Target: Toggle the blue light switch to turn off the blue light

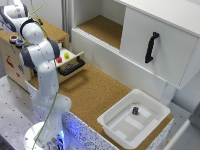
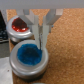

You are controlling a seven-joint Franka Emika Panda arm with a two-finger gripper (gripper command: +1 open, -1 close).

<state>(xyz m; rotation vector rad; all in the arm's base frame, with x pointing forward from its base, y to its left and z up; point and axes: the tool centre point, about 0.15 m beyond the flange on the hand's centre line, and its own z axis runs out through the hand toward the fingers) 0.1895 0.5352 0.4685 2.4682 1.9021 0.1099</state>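
So the white Franka arm (image 1: 42,65) is bent over the top of the wooden box at the exterior view's left, and in the wrist view the gripper (image 2: 41,31) has its two pale fingers (image 2: 46,27) pinched nearly together with nothing held between them, tips right at the far edge of the round blue-capped push-button with the silver rim (image 2: 29,54). The red-capped round button (image 2: 20,25) sits just beyond it on the same cork-brown top. Over on the exterior view's right there's a white plastic tub (image 1: 134,120) with a small dark block (image 1: 135,110) inside, well away from the buttons, plus a white cabinet with a black handle (image 1: 151,47).
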